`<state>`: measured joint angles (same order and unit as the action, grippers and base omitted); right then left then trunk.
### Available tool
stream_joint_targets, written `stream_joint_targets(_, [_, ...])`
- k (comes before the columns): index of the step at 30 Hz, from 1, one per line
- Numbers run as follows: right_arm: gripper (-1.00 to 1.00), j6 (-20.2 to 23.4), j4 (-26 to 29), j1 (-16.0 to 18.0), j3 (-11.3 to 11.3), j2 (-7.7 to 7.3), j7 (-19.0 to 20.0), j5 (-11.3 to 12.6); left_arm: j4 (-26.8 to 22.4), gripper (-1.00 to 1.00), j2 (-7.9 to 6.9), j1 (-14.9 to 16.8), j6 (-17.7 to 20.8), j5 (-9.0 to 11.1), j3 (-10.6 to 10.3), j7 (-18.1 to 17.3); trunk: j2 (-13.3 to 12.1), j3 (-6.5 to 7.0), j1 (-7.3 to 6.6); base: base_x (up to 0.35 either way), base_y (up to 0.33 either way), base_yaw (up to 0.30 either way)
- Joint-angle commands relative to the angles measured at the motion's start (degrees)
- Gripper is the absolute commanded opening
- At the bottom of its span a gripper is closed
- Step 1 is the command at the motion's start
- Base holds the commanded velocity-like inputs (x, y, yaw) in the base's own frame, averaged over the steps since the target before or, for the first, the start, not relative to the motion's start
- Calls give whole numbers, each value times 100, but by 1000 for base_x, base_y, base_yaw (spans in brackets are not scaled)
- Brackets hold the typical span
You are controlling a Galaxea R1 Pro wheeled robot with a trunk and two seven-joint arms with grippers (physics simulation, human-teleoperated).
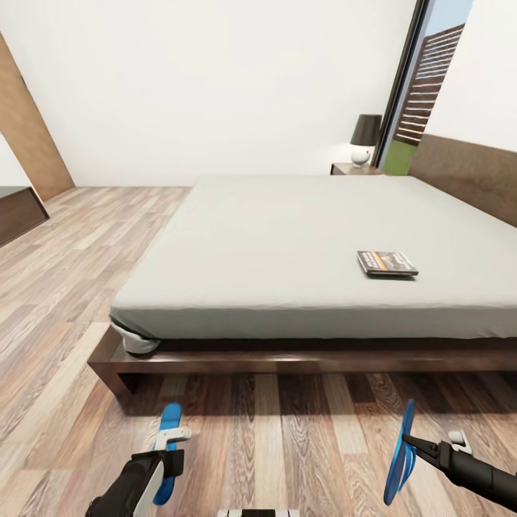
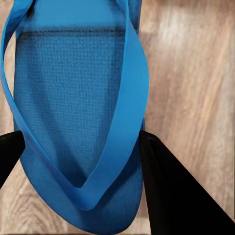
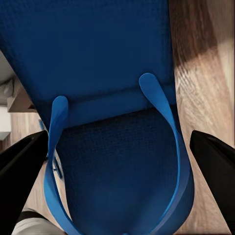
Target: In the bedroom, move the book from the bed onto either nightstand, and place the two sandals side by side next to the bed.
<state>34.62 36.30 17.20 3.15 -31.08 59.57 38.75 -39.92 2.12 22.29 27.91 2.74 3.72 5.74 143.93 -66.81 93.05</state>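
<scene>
Grey-brown planks make the floor (image 1: 64, 287), and on it we see the bed (image 1: 301, 244), our landmark, with its dark wooden frame. Beyond its far corner stands a nightstand (image 1: 352, 169) with a lamp (image 1: 365, 138) on it. The book (image 1: 387, 263) lies flat on the bed, toward the headboard (image 1: 467, 169) side. In front of the bed's near edge, the left gripper (image 1: 166, 454) has its fingers (image 2: 171, 186) closed on one blue sandal (image 2: 73, 122). The right gripper (image 1: 416, 444) holds the other sandal (image 1: 399, 454) on edge, gripped between its fingers (image 3: 215, 161).
</scene>
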Motion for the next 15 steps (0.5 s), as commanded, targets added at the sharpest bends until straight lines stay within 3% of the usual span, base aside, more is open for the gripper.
stream_joint_targets(1, [-100,44,0,3,2,-2,2,36,-144,-100,3,6,238,22,15,24,4,-28,1,0,0,0])
stream_joint_targets(3, [-100,44,0,3,2,-2,2,36,-487,-100,0,56,771,15,15,20,6,-72,6,0,0,0])
stream_joint_targets(6, [-100,43,0,3,2,-2,2,36,-696,-100,-2,91,1062,-5,13,25,10,-139,14,0,0,0])
stream_joint_targets(15, [-100,42,0,3,10,-4,2,36,-745,-100,-1,100,1162,-36,5,33,22,-338,37,0,0,0])
